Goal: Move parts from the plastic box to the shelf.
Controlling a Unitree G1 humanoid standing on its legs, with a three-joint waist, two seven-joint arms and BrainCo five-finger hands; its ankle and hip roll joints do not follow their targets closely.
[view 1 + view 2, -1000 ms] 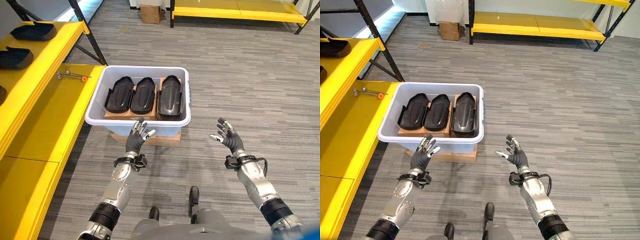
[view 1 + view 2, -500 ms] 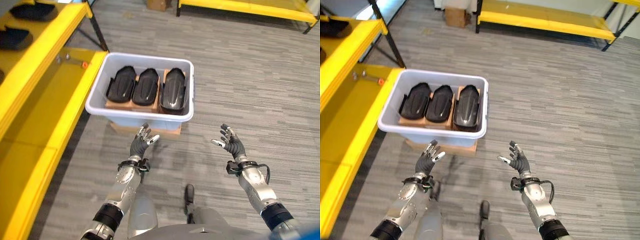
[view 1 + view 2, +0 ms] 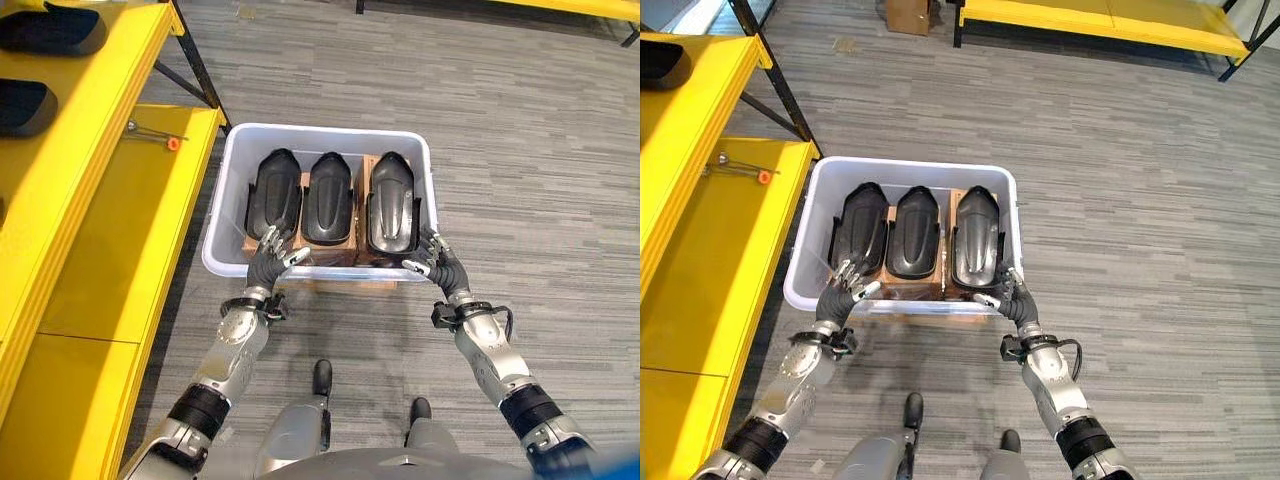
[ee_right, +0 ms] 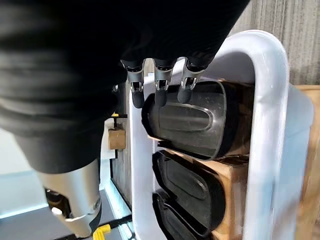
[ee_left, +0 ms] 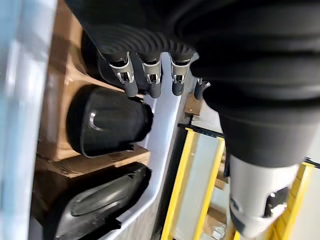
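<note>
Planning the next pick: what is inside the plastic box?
Three black parts lie side by side in the plastic box, resting on brown cardboard. Whatever lies beneath the cardboard is covered.

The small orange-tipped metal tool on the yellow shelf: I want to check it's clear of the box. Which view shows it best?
The left eye view: the tool lies whole on the shelf, apart from the grey plastic box. The right eye view shows it too.

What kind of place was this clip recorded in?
Probably a warehouse or workshop storeroom: yellow shelves on dark metal frames, grey carpet floor, and a plastic box of black moulded parts. Both hands, left hand and right hand, are at the box's near rim.
</note>
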